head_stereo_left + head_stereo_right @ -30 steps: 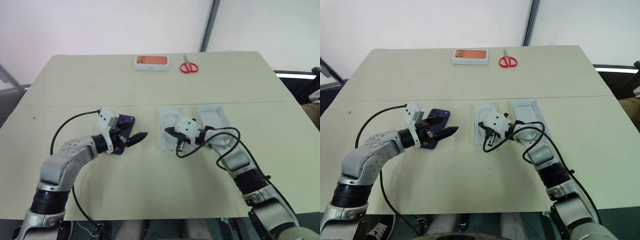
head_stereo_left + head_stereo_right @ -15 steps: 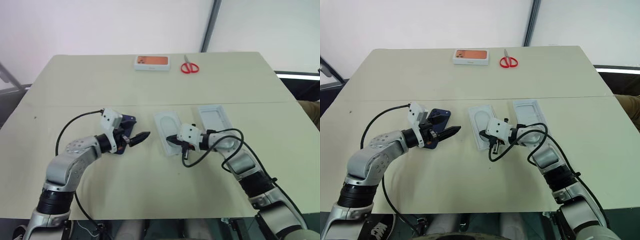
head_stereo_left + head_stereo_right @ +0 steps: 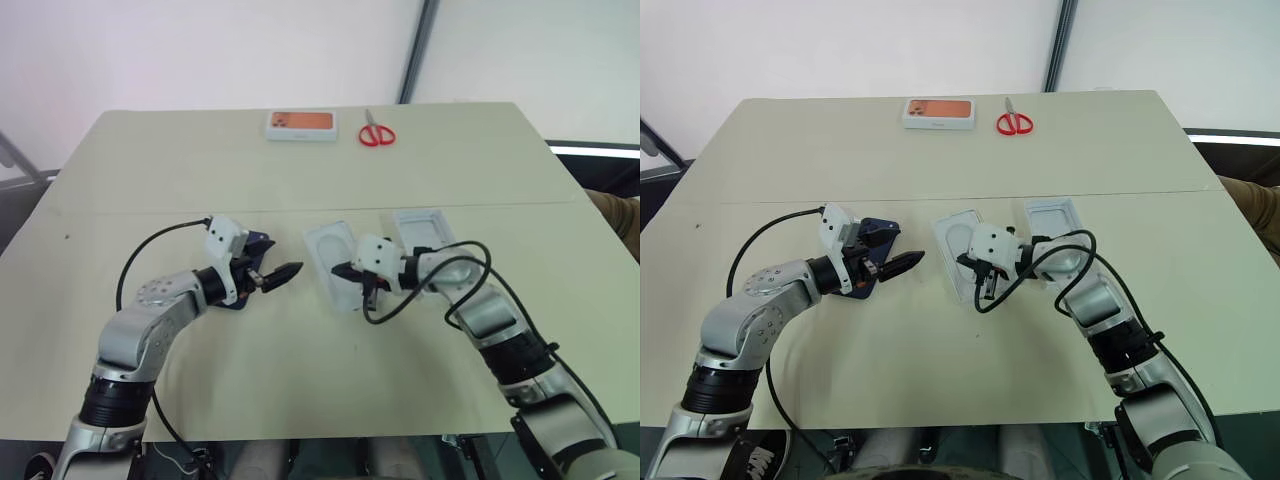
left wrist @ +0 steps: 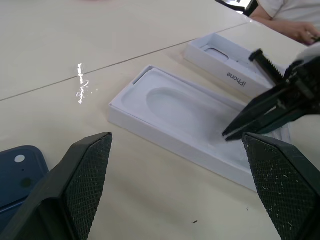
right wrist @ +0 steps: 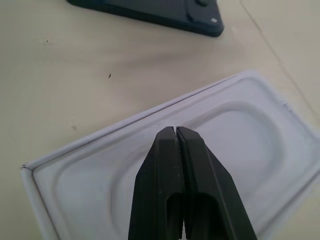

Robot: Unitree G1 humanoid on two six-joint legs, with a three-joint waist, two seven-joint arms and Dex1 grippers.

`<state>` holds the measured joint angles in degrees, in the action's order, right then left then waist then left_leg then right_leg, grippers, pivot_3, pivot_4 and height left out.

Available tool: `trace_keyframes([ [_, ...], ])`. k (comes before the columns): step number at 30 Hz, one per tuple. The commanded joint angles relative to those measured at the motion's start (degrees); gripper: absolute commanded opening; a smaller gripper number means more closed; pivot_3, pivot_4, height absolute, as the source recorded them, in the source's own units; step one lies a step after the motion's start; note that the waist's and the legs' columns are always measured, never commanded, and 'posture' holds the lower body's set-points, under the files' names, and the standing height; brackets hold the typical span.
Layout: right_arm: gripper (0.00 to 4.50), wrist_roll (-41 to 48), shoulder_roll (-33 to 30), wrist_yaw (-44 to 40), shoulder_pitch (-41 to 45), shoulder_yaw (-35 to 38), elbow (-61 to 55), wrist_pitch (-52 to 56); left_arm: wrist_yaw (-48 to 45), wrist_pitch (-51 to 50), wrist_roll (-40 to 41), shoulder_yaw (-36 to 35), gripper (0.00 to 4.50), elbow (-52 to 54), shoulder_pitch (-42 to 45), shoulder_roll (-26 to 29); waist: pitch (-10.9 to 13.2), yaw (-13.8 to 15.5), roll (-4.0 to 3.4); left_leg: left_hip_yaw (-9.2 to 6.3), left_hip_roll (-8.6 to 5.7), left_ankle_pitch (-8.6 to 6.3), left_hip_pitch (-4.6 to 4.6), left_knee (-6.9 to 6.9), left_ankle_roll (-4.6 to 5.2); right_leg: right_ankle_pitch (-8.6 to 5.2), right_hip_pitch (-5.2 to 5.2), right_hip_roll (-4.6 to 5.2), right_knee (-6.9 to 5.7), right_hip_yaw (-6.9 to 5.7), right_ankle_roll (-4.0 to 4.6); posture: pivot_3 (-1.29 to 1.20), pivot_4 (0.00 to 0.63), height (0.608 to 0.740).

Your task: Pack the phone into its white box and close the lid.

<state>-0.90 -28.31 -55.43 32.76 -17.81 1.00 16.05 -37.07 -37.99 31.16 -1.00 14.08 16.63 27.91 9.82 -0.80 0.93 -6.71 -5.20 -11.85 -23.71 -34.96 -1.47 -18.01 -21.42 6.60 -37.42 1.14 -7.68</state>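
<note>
A pale beige table (image 3: 300,380) fills the scene in front of a white wall. Nearest the robot, the left gripper (image 3: 283,272) hovers with its fingers spread wide and nothing between them, just beside the phone (image 3: 252,262), which lies flat on the table partly hidden under that hand. To its right the white box (image 4: 185,117) sits skewed and empty, its moulded recess facing up. The right gripper (image 5: 175,132) has its two fingers pressed together, pinching nothing, with the tips over the box's recess. Just beyond lies the lid (image 3: 428,232), open side up. At the far edge are an orange-printed box (image 3: 302,124) and red scissors (image 3: 378,134).

The phone looks rigid, thin and glossy, so it will likely be slippery and hard to lift from flat; pinching across its long edges seems safest. The box and lid are light cardboard that will probably slide when nudged, so one may need steadying.
</note>
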Motion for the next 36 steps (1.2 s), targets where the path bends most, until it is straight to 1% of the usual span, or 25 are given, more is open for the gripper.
trace_keyframes([
  [1,0.07,0.35,1.14,1.87,2.88,1.4,-1.1,1.41,0.06,1.18,-0.33,-0.39,4.42,0.76,0.76,-0.43,0.0,0.05,0.0,0.0,0.0,0.0,0.0,0.0,0.0,0.0,0.0,0.0,0.0,0.0,0.0,0.0,0.15,0.74],
  [12,0.07,-8.19,5.29,10.61,4.29,-3.29,10.44,-3.76,0.35,1.16,-1.37,0.11,4.42,1.09,0.41,-1.66,0.0,0.0,0.0,0.01,-0.01,0.01,0.0,0.0,-0.01,0.0,-0.02,0.0,-0.01,0.01,0.0,0.0,0.15,0.74],
  [16,0.07,-9.99,4.03,8.73,3.41,-5.5,10.82,-5.33,0.34,1.29,-1.96,0.37,4.42,1.22,0.24,-1.93,0.0,0.0,0.0,0.01,-0.01,0.01,0.0,-0.02,-0.01,0.0,-0.01,-0.01,-0.02,0.0,0.0,0.0,0.15,0.74],
  [20,0.07,-10.27,3.3,7.36,3.15,-5.25,10.31,-5.61,0.35,1.29,-2.36,0.29,4.42,1.17,0.25,-2.26,0.0,0.0,0.0,0.01,-0.01,0.01,0.0,-0.02,-0.01,0.0,0.0,-0.02,-0.02,0.0,0.0,0.0,0.15,0.74],
  [23,0.07,-10.45,3.94,8.98,4.29,-3.93,11.24,-6.28,0.49,1.42,-2.77,0.5,4.42,1.03,0.21,-2.59,0.0,0.0,0.0,0.01,-0.01,0.01,0.0,-0.02,-0.01,0.0,0.0,-0.02,-0.02,0.0,0.0,0.0,0.15,0.74],
  [25,0.07,-8.92,4.74,9.42,4.55,-2.48,11.15,-6.16,0.56,1.44,-3.04,0.7,4.42,0.99,0.22,-2.84,0.0,0.01,0.0,0.01,-0.01,0.01,0.0,-0.02,-0.01,0.0,0.0,-0.02,-0.02,0.01,0.0,0.0,0.15,0.74],
  [27,0.07,-6.07,5.89,10.61,5.33,1.01,10.0,-4.42,0.43,1.38,-3.47,1.18,4.42,1.01,-0.05,-2.95,0.0,0.0,0.0,0.01,0.0,0.01,0.0,-0.02,-0.01,0.0,0.0,-0.02,-0.03,0.01,0.0,0.0,0.15,0.74],
  [29,0.07,-2.29,5.39,10.0,5.35,5.09,7.33,-2.06,0.48,0.76,-3.81,1.53,4.42,0.99,-0.76,-2.78,0.0,0.02,-0.01,0.01,-0.01,0.01,0.0,-0.01,-0.01,0.0,0.0,-0.02,-0.03,0.01,0.0,0.0,0.15,0.74],
  [32,0.07,-0.34,2.1,7.95,4.05,7.7,4.39,-0.06,0.54,1.58,-5.5,2.61,4.42,0.77,-1.7,-2.1,0.0,0.17,-0.01,0.01,-0.01,0.0,0.0,-0.02,-0.01,0.0,0.0,-0.01,-0.02,0.02,0.0,0.0,0.15,0.74],
  [36,0.07,-1.43,-4.06,5.7,0.37,7.69,2.37,-0.79,1.2,2.0,-7.85,3.73,4.42,0.79,-2.56,-1.83,0.0,0.2,0.0,0.0,-0.02,0.0,-0.01,-0.03,0.0,0.0,0.01,0.0,0.0,0.0,0.0,0.0,0.15,0.74],
])
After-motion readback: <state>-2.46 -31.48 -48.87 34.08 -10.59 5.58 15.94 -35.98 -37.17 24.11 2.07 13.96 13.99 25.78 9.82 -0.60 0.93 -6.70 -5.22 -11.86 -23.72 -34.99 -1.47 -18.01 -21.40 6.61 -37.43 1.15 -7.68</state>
